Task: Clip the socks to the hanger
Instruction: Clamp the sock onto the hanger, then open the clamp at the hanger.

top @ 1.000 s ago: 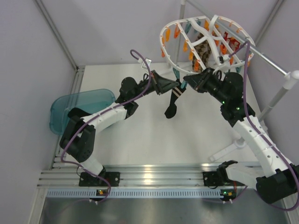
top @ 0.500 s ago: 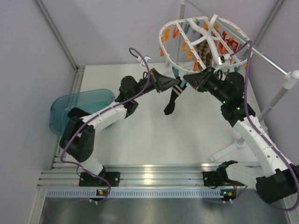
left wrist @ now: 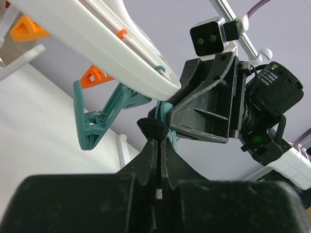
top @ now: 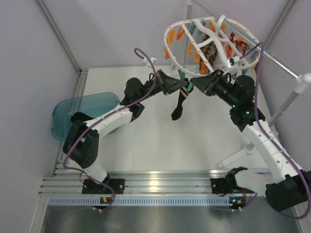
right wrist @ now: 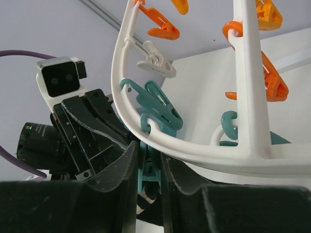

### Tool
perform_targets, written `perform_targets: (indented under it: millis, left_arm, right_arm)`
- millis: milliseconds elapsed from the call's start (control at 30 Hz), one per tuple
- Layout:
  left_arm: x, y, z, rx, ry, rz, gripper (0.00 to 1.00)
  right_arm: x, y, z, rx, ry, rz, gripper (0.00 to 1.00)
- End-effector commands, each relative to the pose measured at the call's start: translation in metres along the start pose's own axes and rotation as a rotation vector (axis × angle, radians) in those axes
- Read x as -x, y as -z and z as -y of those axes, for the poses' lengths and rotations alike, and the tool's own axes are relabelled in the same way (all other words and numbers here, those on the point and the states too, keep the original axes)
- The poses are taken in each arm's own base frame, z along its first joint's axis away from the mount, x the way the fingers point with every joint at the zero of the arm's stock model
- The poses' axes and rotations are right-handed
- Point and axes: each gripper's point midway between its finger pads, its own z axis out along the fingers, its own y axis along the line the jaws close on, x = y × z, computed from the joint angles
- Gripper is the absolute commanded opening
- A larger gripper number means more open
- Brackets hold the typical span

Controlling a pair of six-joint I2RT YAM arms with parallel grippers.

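The white bench (top: 146, 141) fills the middle of the top view. At that view's upper right, the hanger (right wrist: 244, 97) has tipped a little up and to the left over the last second. Its near rim goes with the right tool (top: 194, 85), which is squeezed narrow on a teal clip (right wrist: 146, 172) under the rim. The left tool (top: 181, 87), pinched tight on the cuff of the black sock (top: 178, 109), has crept closer, and the toe hangs slightly higher. Cuff and clip nearly meet at frame centre, so I judge the cuff is about to go into the clip's mouth. Only one striped sock shows.
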Motion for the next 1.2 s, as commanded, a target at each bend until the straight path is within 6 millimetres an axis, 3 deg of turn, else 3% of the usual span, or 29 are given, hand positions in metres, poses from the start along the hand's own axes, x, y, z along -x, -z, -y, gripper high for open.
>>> perform_targets:
  millis: [0, 67, 167, 300, 333, 367, 467, 733, 833, 1167]
  left_arm:
    - [0.016, -0.01, 0.024, -0.072, -0.04, 0.043, 0.0]
    - [0.015, -0.012, 0.026, -0.077, -0.041, 0.04, 0.0]
    - [0.014, -0.012, 0.023, -0.076, -0.05, 0.034, 0.0]
    - [0.009, -0.01, 0.02, -0.064, -0.054, 0.023, 0.02]
    - [0.008, -0.009, 0.021, -0.068, -0.069, 0.017, 0.2]
    - [0.008, -0.007, 0.023, -0.07, -0.08, 0.018, 0.28]
    - [0.004, -0.002, 0.021, -0.058, -0.122, 0.009, 0.44]
    - [-0.006, 0.027, 0.015, 0.005, -0.327, -0.008, 0.52]
    - [-0.004, 0.03, 0.007, 0.048, -0.434, -0.017, 0.54]
    - [0.015, 0.009, -0.001, 0.014, -0.66, 0.011, 0.64]
  right_arm:
    - [-0.001, -0.002, -0.004, 0.042, -0.01, -0.02, 0.2]
    - [-0.003, -0.002, -0.006, 0.05, -0.012, -0.03, 0.36]
    - [-0.003, -0.001, -0.008, 0.056, -0.006, -0.03, 0.45]
    - [0.002, 0.002, -0.005, 0.044, 0.003, -0.018, 0.47]
    - [0.003, 0.003, -0.002, 0.033, 0.001, -0.018, 0.47]
    - [0.007, 0.005, 0.0, 0.026, 0.01, -0.008, 0.47]
    - [0.012, 0.009, 0.004, 0.017, 0.024, -0.004, 0.48]
    - [0.021, 0.026, 0.017, -0.023, 0.105, 0.007, 0.48]
    - [0.027, 0.036, 0.02, -0.039, 0.139, 0.017, 0.53]
    - [0.039, 0.05, 0.035, -0.1, 0.218, 0.03, 0.62]
